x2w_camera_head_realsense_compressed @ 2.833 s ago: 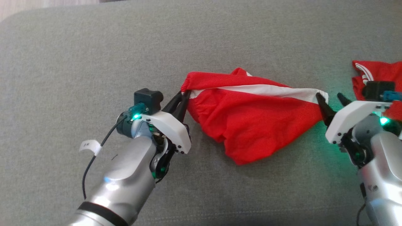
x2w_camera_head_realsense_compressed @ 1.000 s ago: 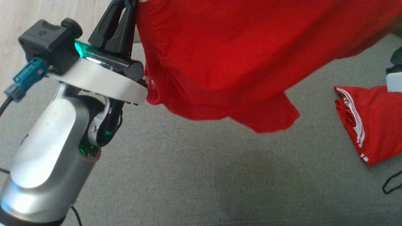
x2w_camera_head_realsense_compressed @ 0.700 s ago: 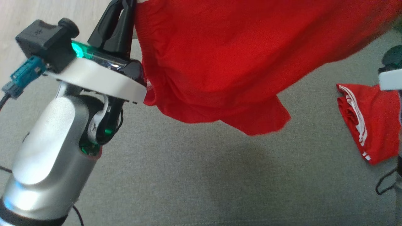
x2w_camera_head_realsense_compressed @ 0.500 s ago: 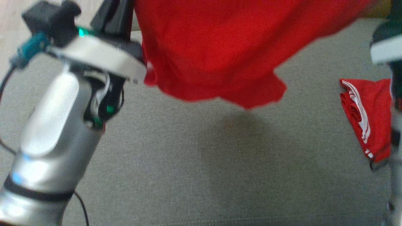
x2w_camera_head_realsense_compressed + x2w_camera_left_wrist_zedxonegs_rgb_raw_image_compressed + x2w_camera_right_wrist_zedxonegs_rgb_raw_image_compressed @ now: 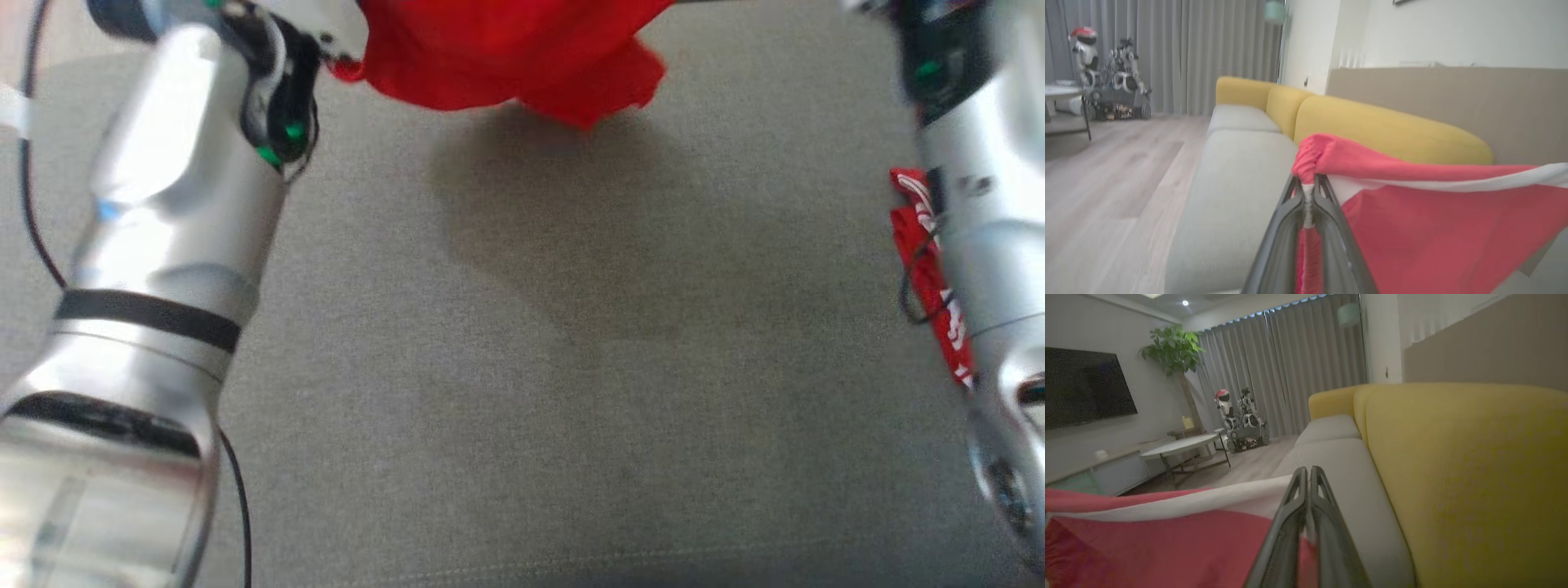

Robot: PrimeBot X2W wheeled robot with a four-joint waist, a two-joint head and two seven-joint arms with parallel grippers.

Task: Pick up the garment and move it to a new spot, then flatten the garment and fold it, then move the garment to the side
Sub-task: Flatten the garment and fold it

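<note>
Garment point(image 5: 1433, 237), seemingly taut, between left end effector point(image 5: 1309, 183) and right end effector point(image 5: 1306, 472)

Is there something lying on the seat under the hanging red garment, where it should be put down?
Nothing visible does. The garment hangs between the left claw and right claw, both shut on it, over bare grey cushion. A second red garment lies to the right, beside the right arm.

Garment point(image 5: 498, 49) now aloft, off cushion point(image 5: 522, 367)
</note>
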